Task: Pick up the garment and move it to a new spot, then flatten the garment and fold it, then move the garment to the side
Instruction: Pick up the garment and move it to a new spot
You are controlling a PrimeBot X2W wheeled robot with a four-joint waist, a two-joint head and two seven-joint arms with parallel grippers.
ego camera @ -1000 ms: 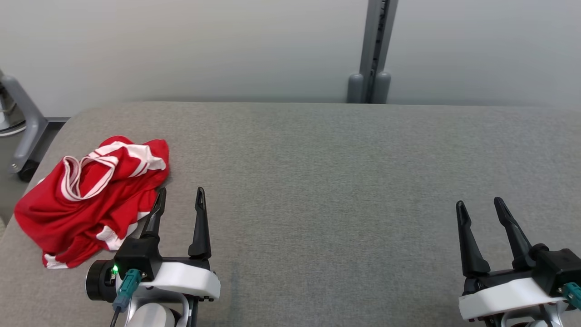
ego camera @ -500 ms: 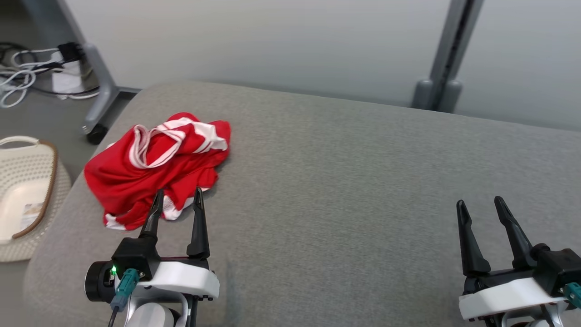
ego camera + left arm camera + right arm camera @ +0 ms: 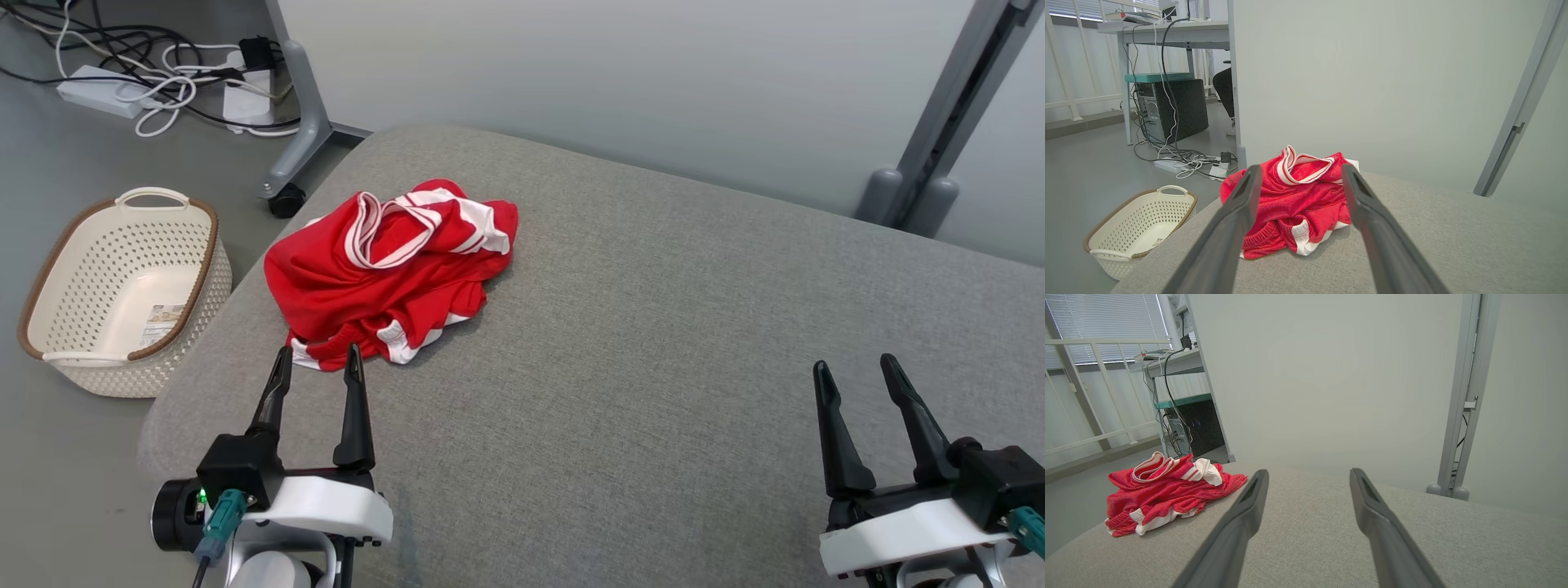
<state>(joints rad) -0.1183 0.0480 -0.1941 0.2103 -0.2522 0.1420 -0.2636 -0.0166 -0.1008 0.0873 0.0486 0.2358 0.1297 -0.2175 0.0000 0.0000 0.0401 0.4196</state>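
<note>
A crumpled red garment with white trim lies near the far left corner of the grey padded table. My left gripper is open, fingertips just short of the garment's near edge, nothing between them. The left wrist view frames the garment straight ahead between the open fingers. My right gripper stands open and empty at the lower right, far from the garment. Off to the left in the right wrist view lies the garment, with bare table ahead of that gripper.
A cream perforated basket stands on the floor left of the table. Cables and a power strip lie on the floor behind it, beside a wheeled desk leg. A grey post rises behind the table's far right edge.
The head camera has turned left, so the garment now sits nearer the picture's middle and the basket and cables have come into view. Both grippers stay open.
</note>
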